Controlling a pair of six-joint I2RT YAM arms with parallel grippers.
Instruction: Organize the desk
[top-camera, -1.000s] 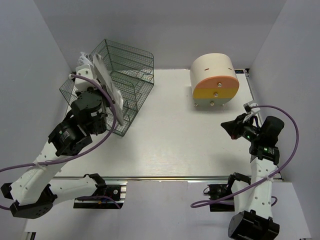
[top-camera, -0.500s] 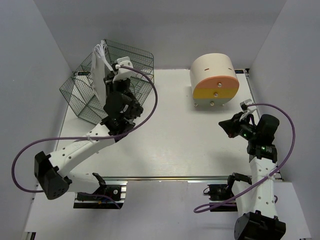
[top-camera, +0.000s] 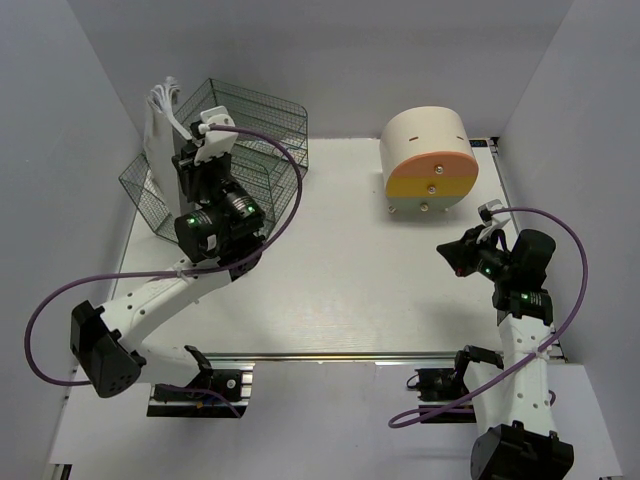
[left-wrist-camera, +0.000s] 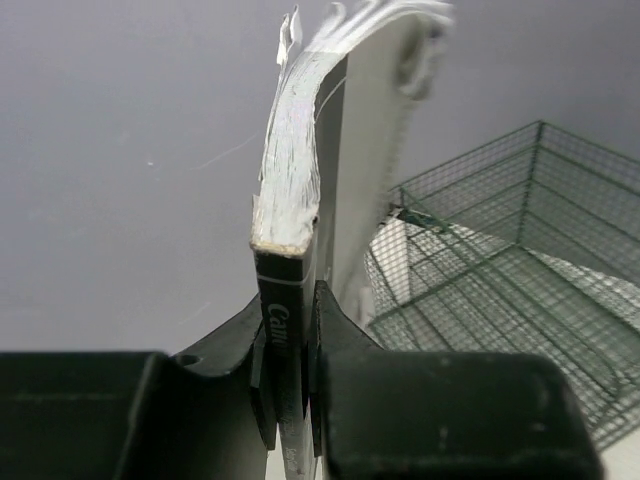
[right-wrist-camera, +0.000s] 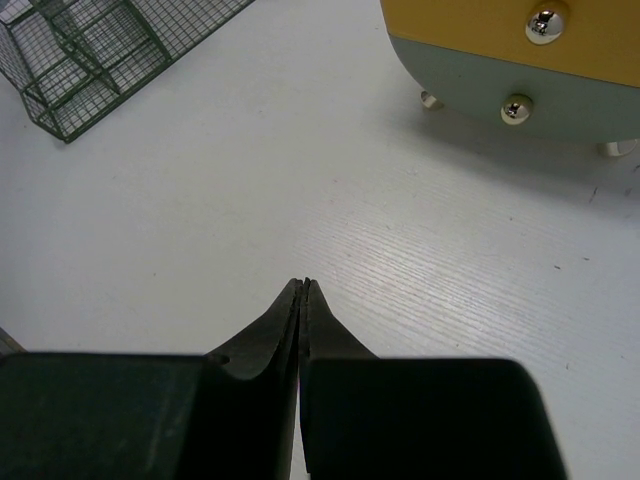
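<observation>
the left gripper is clamped on the lower edge of a thin flat pack. it holds the pack raised over the far left corner of the table. the pack's long axis runs straight out from the gripper, edge-on to the wrist camera. the wire-mesh cage sits at that same corner, just beside and below the pack on the side toward the table's middle. so the left arm is the nearer one by far. any lowering likely depends on lining the pack's thin edge up with a cage slot. the right gripper is pressed together on nothing and hangs near the right edge, well apart from the cage, in front of the drawer box.
</observation>
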